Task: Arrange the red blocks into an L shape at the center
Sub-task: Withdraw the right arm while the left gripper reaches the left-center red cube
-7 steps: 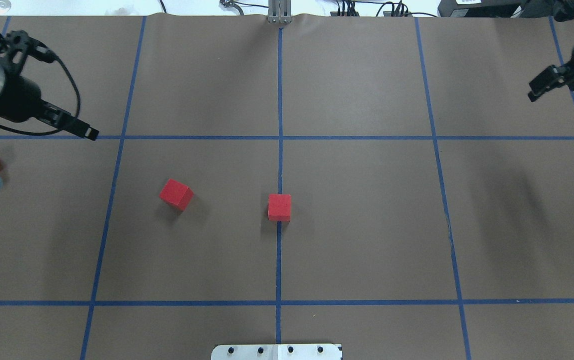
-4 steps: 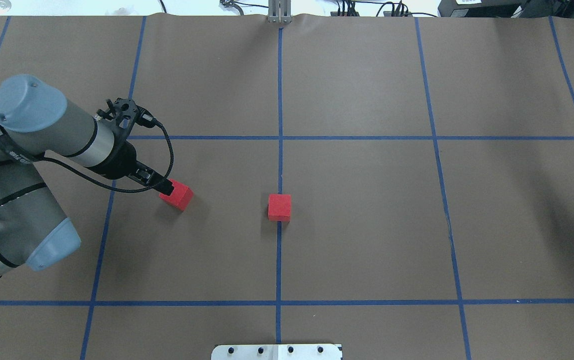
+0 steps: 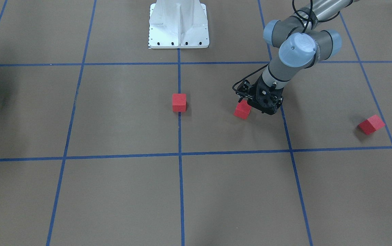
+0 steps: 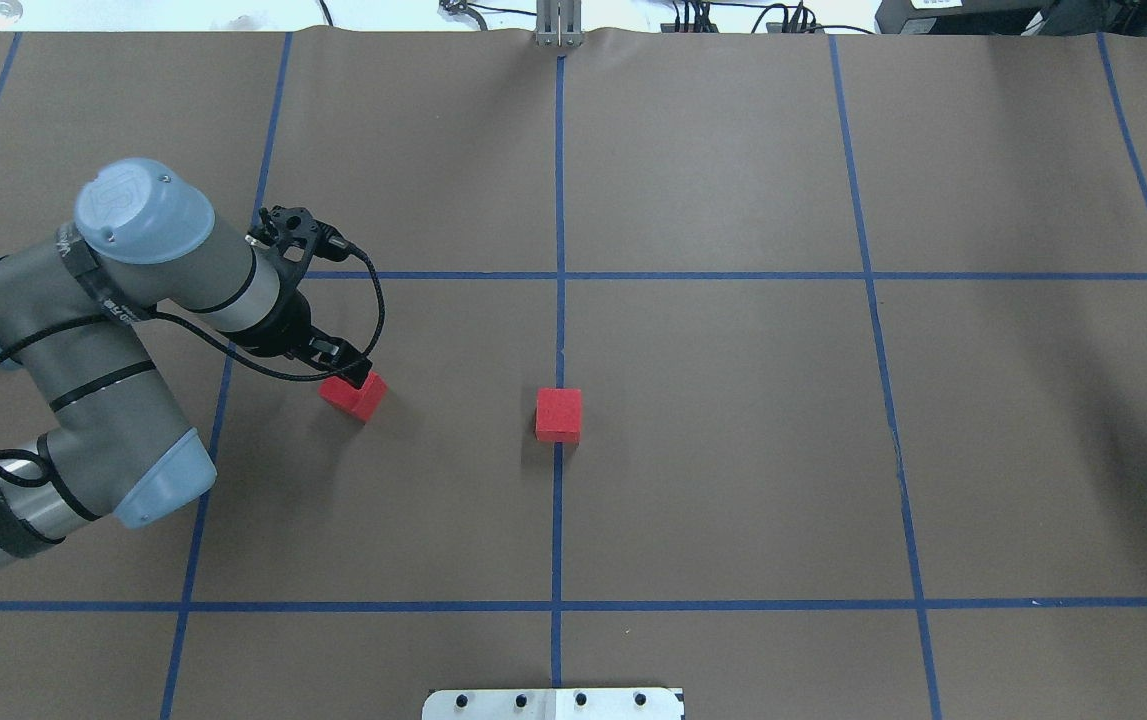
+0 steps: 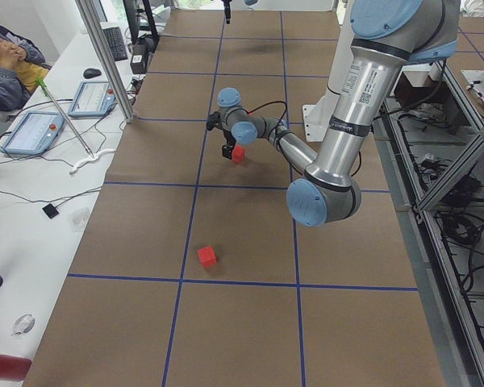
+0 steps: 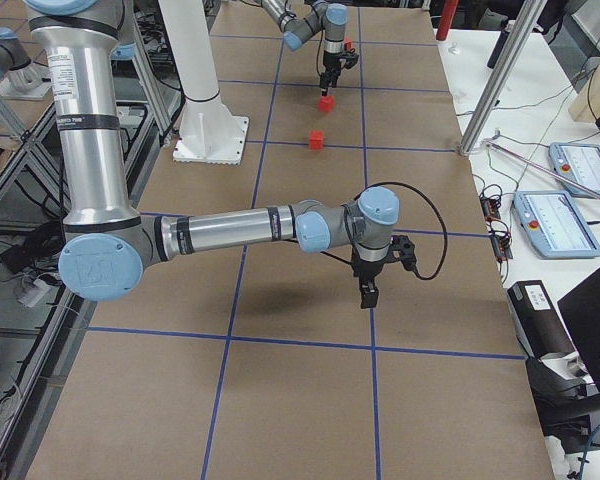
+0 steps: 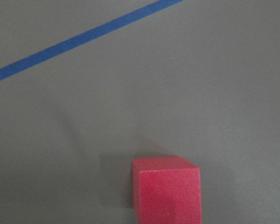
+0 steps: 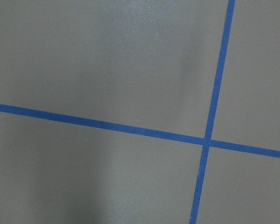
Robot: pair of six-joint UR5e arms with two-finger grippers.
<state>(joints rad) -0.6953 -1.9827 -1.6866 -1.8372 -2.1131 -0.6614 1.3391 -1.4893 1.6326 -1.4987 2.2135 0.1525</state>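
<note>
left hand down at one red block, the other two lying apart on the table

the brown table (image 4: 733,450) is marked with a grid of blue tape. the left arm (image 4: 133,300) reaches in low, and the left hand (image 4: 351,370) is right at the top of the second block (image 4: 358,397), overlapping it from above; i cannot tell whether its fingers are wide or narrow. the right arm (image 6: 230,232) stretches over bare table on the other side, the right hand (image 6: 366,293) pointing down near a tape crossing, its spread also unclear. the first block (image 4: 559,414) sits square on the middle tape line (image 4: 558,200) at the centre. the second block is turned at an angle, well apart to the robot's left. the third block (image 3: 371,124) lies one square further left, also turned.
</note>
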